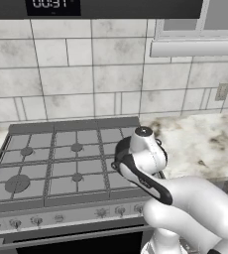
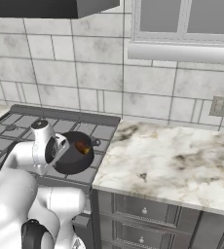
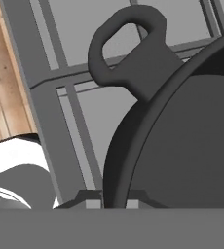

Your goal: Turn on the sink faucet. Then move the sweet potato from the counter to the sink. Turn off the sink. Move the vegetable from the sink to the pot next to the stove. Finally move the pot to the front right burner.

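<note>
Pot sits on the stove, over its right-hand grates near the front, close beside the counter. Sweet potato lies inside it, toward the far wall. We judge the last step is under way or nearly done: pot looks to be on or about the front right burner, tho the burner cap itself is hidden under it.

Gripper is closed tight, its fingertips pinching the pot's rim, one tip each side of the wall, just next to the loop handle.

Handling, as we reckon it: dark rigid metal, prob. fairly heavy for a thin rim pinch, so it may swing or tilt about the grip pt. The wall is smooth, w/ some slip risk. The handle would be a surer hold. The potato is loose and can roll.

Right base view gives the pot's interior, the potato and a small far handle. In the left base view the arm blocks the pot. Hand view gives the rim contact up close.
</note>
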You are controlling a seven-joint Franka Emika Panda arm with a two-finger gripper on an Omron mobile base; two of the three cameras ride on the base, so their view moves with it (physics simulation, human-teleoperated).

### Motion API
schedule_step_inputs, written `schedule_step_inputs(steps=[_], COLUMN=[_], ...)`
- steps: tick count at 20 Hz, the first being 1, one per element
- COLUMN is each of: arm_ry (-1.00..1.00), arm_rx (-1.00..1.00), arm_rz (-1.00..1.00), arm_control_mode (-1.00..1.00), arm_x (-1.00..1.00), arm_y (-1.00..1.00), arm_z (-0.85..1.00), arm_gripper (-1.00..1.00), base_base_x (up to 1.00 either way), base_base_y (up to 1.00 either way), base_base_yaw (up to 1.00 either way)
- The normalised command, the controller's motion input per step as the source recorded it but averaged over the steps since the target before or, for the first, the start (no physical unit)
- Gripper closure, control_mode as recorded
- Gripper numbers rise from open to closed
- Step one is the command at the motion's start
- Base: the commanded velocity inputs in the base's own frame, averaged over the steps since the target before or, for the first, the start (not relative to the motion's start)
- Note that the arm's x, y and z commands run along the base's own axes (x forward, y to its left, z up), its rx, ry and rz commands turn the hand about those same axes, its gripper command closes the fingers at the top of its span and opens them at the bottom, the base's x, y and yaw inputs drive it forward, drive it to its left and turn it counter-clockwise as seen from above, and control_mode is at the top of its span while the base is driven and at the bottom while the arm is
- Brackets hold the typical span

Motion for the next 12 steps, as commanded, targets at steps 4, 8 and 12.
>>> schedule_step_inputs(steps=[4,8,12], arm_ry=[0.0,0.01,0.01], arm_rx=[0.0,0.0,0.0], arm_rz=[0.06,0.06,0.06], arm_control_mode=[-1.0,-1.0,-1.0], arm_x=[0.0,0.0,0.0], arm_y=[0.08,0.01,0.0], arm_z=[-0.05,-0.02,-0.06], arm_gripper=[1.0,1.0,1.0], base_base_x=[0.0,0.0,0.0], base_base_y=[0.0,0.0,0.0], base_base_yaw=[0.0,0.0,0.0])
